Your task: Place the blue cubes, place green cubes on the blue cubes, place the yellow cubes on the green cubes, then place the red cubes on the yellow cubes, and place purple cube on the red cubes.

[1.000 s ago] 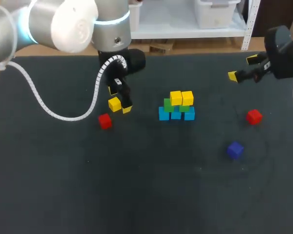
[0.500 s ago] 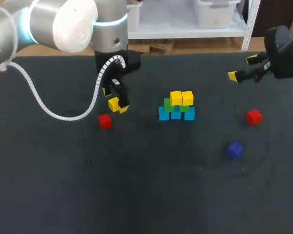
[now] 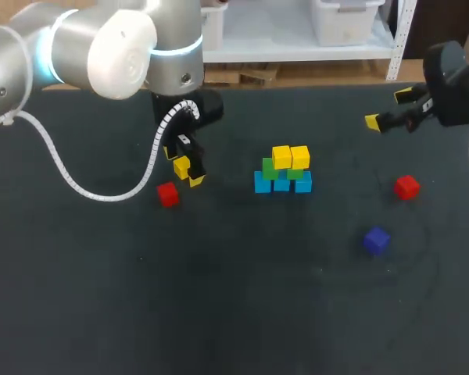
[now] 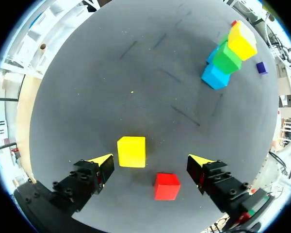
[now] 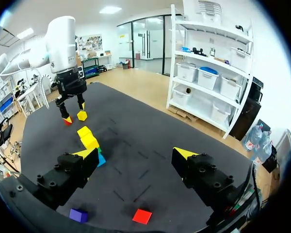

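The left gripper (image 4: 150, 162) hangs over the tabletop (image 3: 219, 297) with its jaws spread wide, bracketing a loose yellow cube (image 4: 131, 151) that rests on the dark surface. The cube lies off-centre, close to 1 finger and clear of the other, so nothing is clamped. A red cube (image 4: 166, 186) lies just beside it, under the gripper.

Well apart, toward the middle of the tabletop, stands the tower (image 3: 282, 172): 3 blue cubes (image 3: 263, 184) at the base, 2 green cubes (image 3: 270, 168) on them and 2 stacked yellow cubes (image 3: 290, 156) on top. No red is up yet.

The right gripper (image 3: 389, 109) hovers near the far right edge, jaws apart and empty. A second red cube (image 3: 406, 187) and the purple cube (image 3: 376, 239) lie below it (every piece sits bare on the tabletop or on another cube, none in a tray or bin).

The yellow tier appears to be the step in hand. The next move likely calls for centring the jaws on the loose yellow cube and closing squarely, without nudging the red neighbour.
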`<state>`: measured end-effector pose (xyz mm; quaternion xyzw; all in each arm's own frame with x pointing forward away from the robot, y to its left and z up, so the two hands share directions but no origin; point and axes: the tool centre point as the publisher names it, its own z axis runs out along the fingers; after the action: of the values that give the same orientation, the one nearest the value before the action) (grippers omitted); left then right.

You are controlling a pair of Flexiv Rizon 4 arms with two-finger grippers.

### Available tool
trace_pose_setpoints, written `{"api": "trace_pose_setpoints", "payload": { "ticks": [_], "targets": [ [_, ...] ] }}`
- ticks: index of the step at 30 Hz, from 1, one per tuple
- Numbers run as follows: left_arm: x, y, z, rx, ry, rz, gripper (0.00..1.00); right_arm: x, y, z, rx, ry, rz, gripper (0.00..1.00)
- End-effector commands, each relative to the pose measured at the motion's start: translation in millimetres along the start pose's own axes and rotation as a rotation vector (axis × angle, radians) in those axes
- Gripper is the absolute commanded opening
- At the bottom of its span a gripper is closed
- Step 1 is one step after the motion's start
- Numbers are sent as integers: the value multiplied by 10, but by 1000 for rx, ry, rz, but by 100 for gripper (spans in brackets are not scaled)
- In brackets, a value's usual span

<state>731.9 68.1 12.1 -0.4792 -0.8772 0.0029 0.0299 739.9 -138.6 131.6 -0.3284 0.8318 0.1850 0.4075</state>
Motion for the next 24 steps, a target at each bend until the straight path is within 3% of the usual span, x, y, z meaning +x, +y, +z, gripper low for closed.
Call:
{"api": "trace_pose_setpoints", "payload": {
  "ticks": [1,11,13,14,15,17,20,24],
  "targets": [
    [-29,69,28,-3,4,-4,100,7,-11,-2,-6,-4,-1,100],
    [-39,130,129,-6,14,-16,100,7,-11,-2,-6,-4,-1,100],
    [-45,137,146,-9,13,-22,80,7,-11,-2,-6,-4,-1,100],
    [-48,140,150,-19,11,-24,76,7,-11,-2,-6,-4,-1,100],
    [-49,141,151,-19,10,-25,55,7,-11,-2,-6,-4,-1,100],
    [-55,158,158,-19,9,-28,38,7,-11,-2,-6,-4,-1,100],
    [-55,170,159,-21,14,-33,0,7,-11,-2,-6,-4,-1,100],
    [-45,182,135,-30,42,-24,0,7,-11,-2,-6,-4,-1,100]
  ]
}}
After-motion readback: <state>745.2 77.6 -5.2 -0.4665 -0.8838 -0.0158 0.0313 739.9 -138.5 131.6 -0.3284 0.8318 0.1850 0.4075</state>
